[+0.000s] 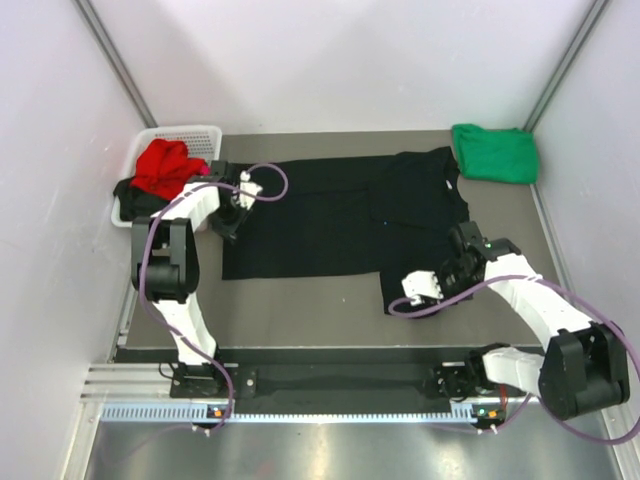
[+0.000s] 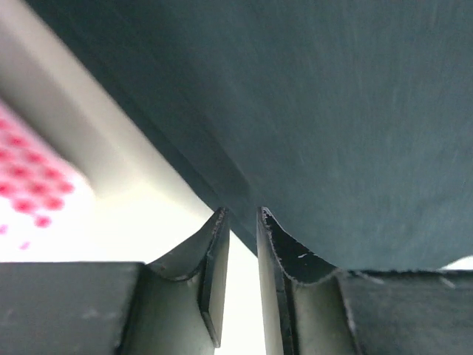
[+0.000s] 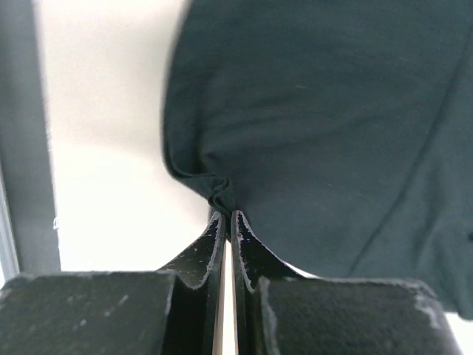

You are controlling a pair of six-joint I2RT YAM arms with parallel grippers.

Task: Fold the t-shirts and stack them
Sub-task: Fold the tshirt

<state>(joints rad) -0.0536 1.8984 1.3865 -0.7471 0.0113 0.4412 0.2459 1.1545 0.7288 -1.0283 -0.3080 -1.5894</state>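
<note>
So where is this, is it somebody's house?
Probably a robot lab test booth, not a house: plain white walls box in a grey-brown table, a white-and-black left robot arm and right robot arm are bolted by a metal rail, and a large black cloth t-shirt lies spread for folding.

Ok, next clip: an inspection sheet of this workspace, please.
Surface: grey table, largely under cloth.
Job's things: large black t-shirt spread flat, right side folded over; green t-shirt folded, far right corner; red t-shirt and black garment heaped in white basket, far left.
Clutter: nothing seen.
Grippers: left gripper narrowly apart at the big shirt's edge, grip unclear; right gripper shut, pinching its edge.
Cables: purple cables loop off both arms.
Surroundings: white walls; metal rail at near edge.
</note>
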